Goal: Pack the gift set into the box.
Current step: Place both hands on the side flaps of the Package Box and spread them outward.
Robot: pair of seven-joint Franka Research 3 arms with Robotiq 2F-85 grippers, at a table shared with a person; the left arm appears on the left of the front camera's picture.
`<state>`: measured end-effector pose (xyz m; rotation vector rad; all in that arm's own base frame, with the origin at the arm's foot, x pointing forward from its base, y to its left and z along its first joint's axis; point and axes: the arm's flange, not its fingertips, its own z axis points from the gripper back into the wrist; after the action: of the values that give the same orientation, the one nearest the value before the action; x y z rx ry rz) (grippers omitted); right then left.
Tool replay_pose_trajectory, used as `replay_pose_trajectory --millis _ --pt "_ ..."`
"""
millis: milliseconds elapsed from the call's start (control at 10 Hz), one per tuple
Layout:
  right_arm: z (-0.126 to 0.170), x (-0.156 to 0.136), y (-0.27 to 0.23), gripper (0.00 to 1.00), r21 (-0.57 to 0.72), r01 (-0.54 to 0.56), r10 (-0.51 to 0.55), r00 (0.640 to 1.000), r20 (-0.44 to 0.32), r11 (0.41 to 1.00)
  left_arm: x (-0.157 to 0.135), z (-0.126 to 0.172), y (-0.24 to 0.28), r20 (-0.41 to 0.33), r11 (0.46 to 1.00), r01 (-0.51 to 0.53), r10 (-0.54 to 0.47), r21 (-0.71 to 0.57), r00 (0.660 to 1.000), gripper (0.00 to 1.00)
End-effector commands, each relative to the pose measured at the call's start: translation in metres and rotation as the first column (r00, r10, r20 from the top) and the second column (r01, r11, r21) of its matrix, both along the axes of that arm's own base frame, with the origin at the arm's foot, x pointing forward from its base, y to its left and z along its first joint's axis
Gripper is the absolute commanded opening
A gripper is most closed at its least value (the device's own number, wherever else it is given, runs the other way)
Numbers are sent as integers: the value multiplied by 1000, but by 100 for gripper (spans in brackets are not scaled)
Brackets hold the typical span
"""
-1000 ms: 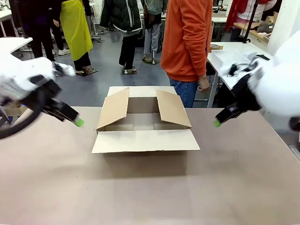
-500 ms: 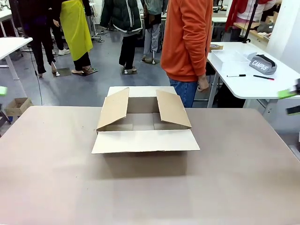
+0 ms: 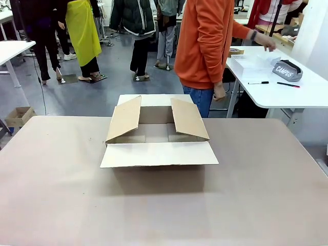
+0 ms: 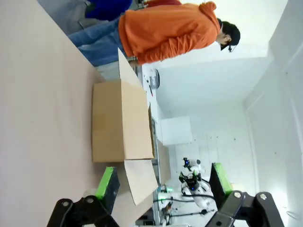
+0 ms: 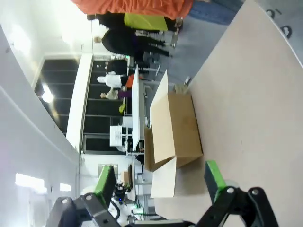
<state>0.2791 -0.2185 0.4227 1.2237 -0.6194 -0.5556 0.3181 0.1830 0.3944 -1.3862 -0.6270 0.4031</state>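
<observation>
The box [image 3: 158, 134], a wide shallow brown carton, stands open mid-table with its side flaps up and its front flap folded out flat. On the white side table at the right lie the grey pouch [image 3: 287, 70], a thin black pen-like stick [image 3: 258, 82] and a white box [image 3: 250, 62]. A person in an orange top [image 3: 205, 41] reaches a hand [image 3: 267, 44] over them. My left gripper [image 4: 163, 182] is open, looking along the table at the box [image 4: 120, 120] from the side. My right gripper [image 5: 158, 179] is open, with the box [image 5: 173, 130] ahead of it.
A red pen [image 3: 288, 84] lies beside the black stick on the side table. A small brown carton [image 3: 19, 116] sits on the floor at the far left. Other people stand farther back. Bare tabletop [image 3: 164, 205] surrounds the box.
Both arms have pulled back out of the front view, left arm to the left and right arm to the right. The person's arm has reached out over the side table.
</observation>
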Motion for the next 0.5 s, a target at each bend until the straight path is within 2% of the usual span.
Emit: replay_pose_trajectory --millis 0,100,200,300,400 --pt "23 0 19 100 -36 -81 82 997 14 996 -16 16 -2 54 993 95 -99 71 994 100" --pt "23 0 19 100 -36 -81 82 997 14 996 -16 16 -2 54 993 95 -99 71 994 100" --pt "5 2 8 100 -8 -35 35 999 -9 999 -16 16 -2 54 993 95 -99 71 994 100" --pt "21 18 45 100 -140 -128 121 991 -60 982 -7 7 -5 15 997 69 -69 29 998 100" --pt "39 36 95 100 -254 -190 175 981 -81 948 8 32 -37 -16 979 110 -109 174 994 100"
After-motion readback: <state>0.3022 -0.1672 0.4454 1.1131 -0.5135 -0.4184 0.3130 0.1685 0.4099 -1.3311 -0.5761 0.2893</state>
